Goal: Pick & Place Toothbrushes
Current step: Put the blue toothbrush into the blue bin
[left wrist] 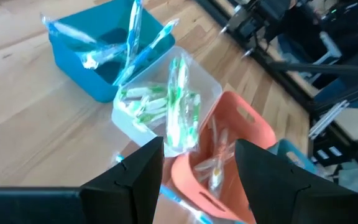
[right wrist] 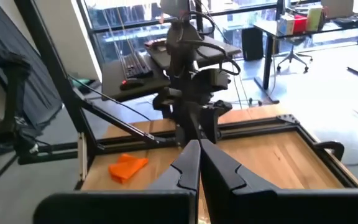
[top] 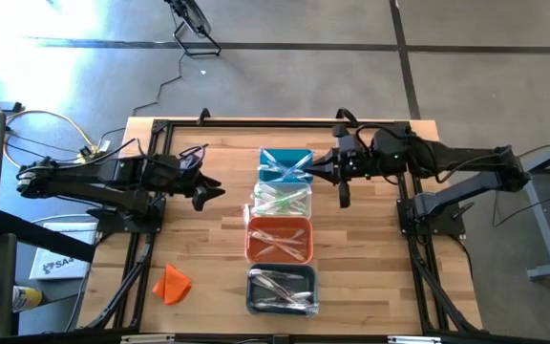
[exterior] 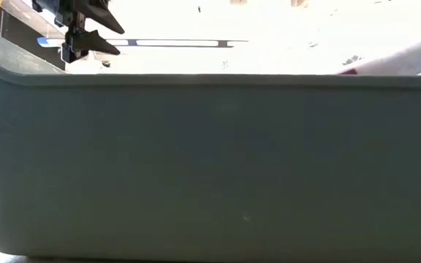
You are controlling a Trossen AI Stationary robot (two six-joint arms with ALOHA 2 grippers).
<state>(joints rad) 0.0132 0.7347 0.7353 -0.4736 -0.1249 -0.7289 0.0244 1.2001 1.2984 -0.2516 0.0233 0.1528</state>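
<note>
**A:** Where do you stand with the toothbrushes (top: 283,198)?

**B:** They lie sorted by colour in a column of four bins in the middle of the counter (top: 218,205): blue ones in the teal bin (top: 285,164), green ones in the clear bin (top: 282,200), pale ones in the orange bin (top: 280,240) and the grey bin (top: 282,290). But a blue one lies loose on the wood just left of the bins.

**A:** And your claws?

**B:** Your left claw (top: 206,190) hangs above the counter just left of the bins, fingers spread and holding nothing; its wrist view looks down past them at the clear bin. Your right claw (top: 344,201) hovers just right of the teal bin, fingers (right wrist: 185,163) pressed together, also holding nothing.

**A:** So which step is this?

**B:** I judge you are between picks, or nearly finished. An orange lump (top: 172,284) sits at the counter's near-left part; leave it.

**A:** Next move?

**B:** Go to the loose blue brush, then lower the spread left claw squarely across its thin shaft before closing.
</note>
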